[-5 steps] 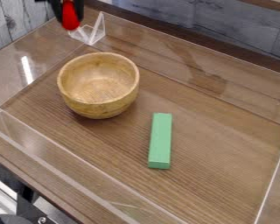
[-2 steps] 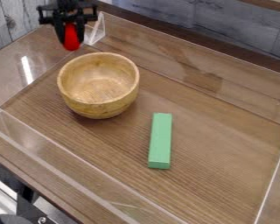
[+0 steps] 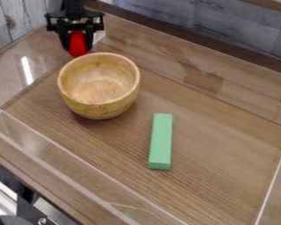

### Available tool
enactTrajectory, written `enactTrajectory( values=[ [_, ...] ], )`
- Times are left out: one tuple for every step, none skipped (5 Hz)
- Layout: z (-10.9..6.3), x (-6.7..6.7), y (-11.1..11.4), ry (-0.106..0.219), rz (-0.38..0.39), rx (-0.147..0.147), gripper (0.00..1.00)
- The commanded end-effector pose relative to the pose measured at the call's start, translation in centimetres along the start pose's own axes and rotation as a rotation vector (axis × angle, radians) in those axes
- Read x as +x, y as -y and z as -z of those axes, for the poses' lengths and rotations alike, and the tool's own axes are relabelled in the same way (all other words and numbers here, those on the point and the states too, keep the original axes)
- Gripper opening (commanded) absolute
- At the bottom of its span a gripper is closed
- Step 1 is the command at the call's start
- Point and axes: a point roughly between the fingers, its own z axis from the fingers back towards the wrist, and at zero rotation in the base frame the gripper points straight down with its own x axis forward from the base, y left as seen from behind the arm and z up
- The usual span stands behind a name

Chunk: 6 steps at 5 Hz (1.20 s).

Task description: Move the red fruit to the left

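While the bowl and block sit quiet on the wood, here is how the scene is lining up, big things first:

Tabletop [image 3: 213, 132]: it is lying flat and wood-grained under clear walls, giving a small toy a steady landing spot.

Wooden bowl [image 3: 99, 84]: it is sitting empty near the far left corner, just in front of the action, and it is staying out of play.

Green block [image 3: 163, 141]: it is lying flat and long, well apart from the fruit, on the near right side.

Gripper [image 3: 76, 35]: it is pointing straight down behind the bowl with its dark fingers standing either side of the fruit; whether they are clamping or letting go I cannot tell from this view.

Red fruit [image 3: 75, 40]: it is sitting between those fingers at the far left, low by the tabletop just beyond the bowl's rim, contact unclear.

Handling call: I'm judging it light, rigid and smooth, likely to roll, so a hold across its widest red middle looks safest, not the leafy top.
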Motion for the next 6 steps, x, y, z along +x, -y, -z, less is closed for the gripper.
enactTrajectory(
  values=[
    [-1.73, 0.52, -0.85, 0.049, 0.006, -0.003, 0.00],
    [-2.30, 0.39, -1.09, 0.046, 0.026, -0.019, 0.00],
    [-2.50, 0.36, -1.29, 0.041, 0.060, -0.033, 0.00],
    [-2.59, 0.33, -1.35, 0.039, 0.101, -0.041, 0.00],
    [-2.62, 0.32, -1.37, 0.038, 0.138, -0.050, 0.00],
    [-2.60, 0.33, -1.38, 0.038, 0.170, -0.059, 0.00]
  ],
)
